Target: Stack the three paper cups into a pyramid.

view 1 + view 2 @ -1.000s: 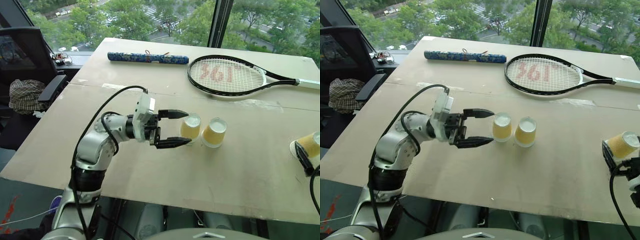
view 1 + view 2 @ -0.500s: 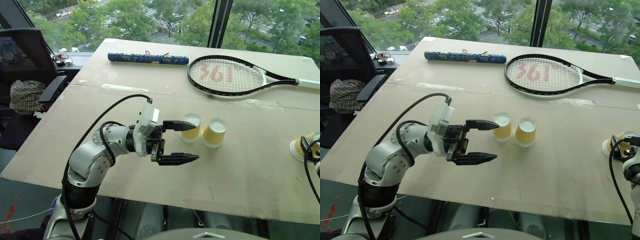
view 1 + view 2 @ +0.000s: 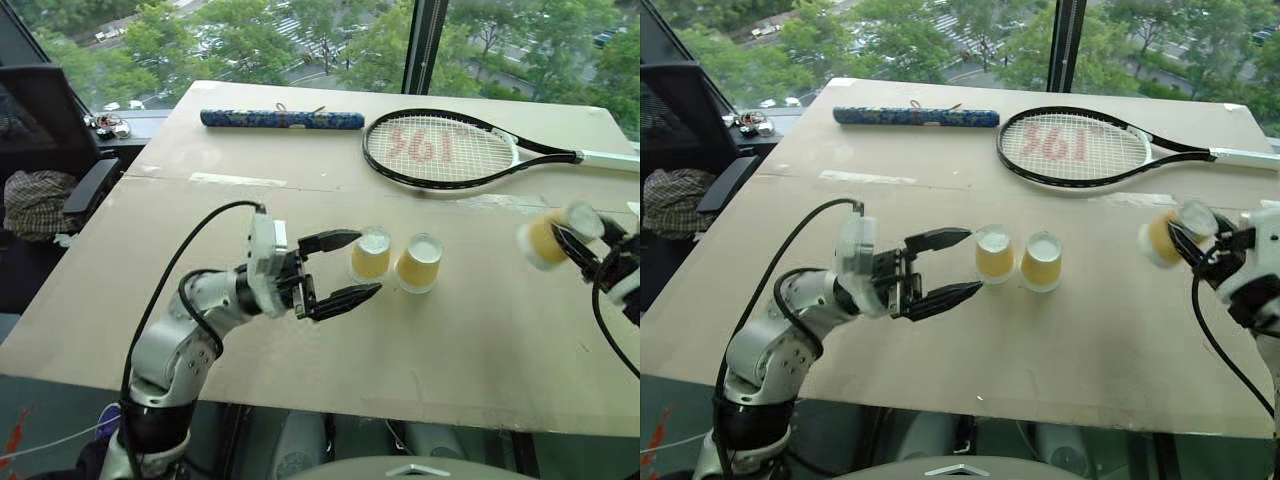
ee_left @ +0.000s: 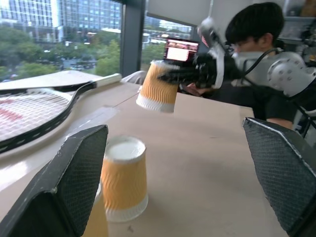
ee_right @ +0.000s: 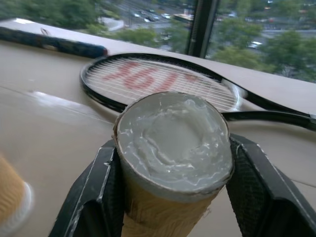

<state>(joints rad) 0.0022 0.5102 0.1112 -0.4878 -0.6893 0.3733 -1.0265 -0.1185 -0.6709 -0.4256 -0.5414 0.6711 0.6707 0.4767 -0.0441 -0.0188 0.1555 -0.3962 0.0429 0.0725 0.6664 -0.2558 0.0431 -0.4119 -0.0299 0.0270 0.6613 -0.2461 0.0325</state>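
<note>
We count three paper cups. Two stand upside down on the tabletop (image 3: 480,330), near its middle and close side by side: the left cup (image 3: 370,254) and the middle cup (image 3: 418,263), white bases up. Whether their rims touch we cannot tell. The third cup (image 3: 545,240) is off the tabletop, carried sideways in the air at about 3 o'clock from the standing pair, well apart from them.

Two claws. The left claw (image 3: 345,268) sits at about 9 o'clock from the left cup, both fingers spread wide and holding nothing. Its upper finger (image 3: 328,240) reaches toward that cup's far side, its lower finger (image 3: 345,298) toward the near side; the cup lies just past the tips, and contact is not clear from the head views. In the left wrist view the cup nearest the claw stands just beside one finger.

The right claw (image 5: 173,197) is clamped on the third cup, one finger on each side of its ribbed wall, the white base facing the wrist camera.

One tennis racket (image 3: 450,150) lies flat at about 12 o'clock from the pair, red "361" on the strings, handle running off toward 3 o'clock. One long blue patterned roll (image 3: 281,119) lies at about 11 o'clock near the far edge. One person (image 4: 256,54) in dark clothing sits beyond the tabletop, seen in the left wrist view. One dark chair (image 3: 50,130) stands off the tabletop at 9 o'clock.
</note>
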